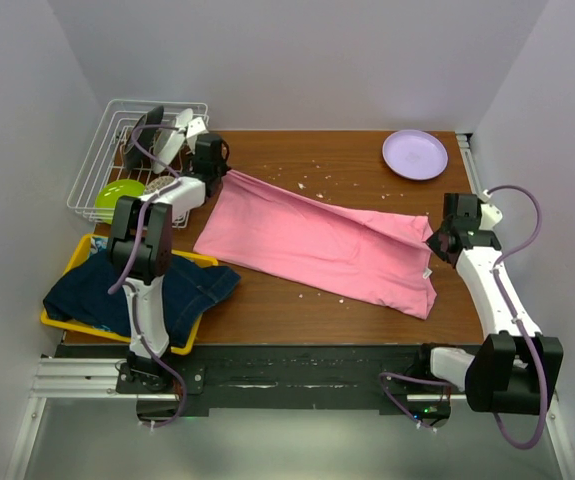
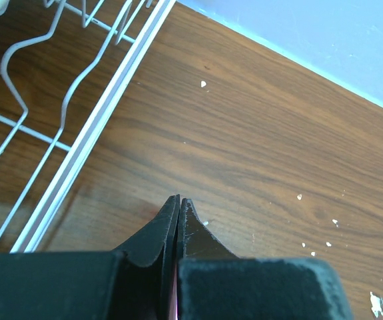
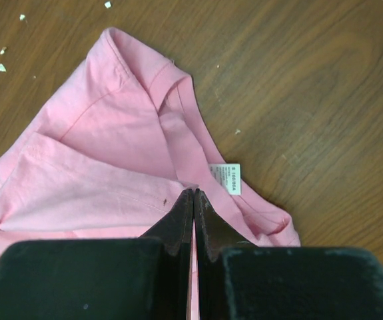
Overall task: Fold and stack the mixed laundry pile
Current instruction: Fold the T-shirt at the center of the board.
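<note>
The large pink T-shirt lies stretched across the middle of the wooden table. My left gripper is shut on its far left corner, next to the wire rack; in the left wrist view only a pink sliver shows between the closed jaws. My right gripper is shut on a fold at the shirt's right edge, and the right wrist view shows the shirt with its white label. The dark blue denim jacket lies in the yellow tray. The grey garment and patterned cloth are out of view.
A white wire rack with a green bowl stands at the far left, and it also shows in the left wrist view. A purple plate sits at the far right. White crumbs dot the table. Walls close in on three sides.
</note>
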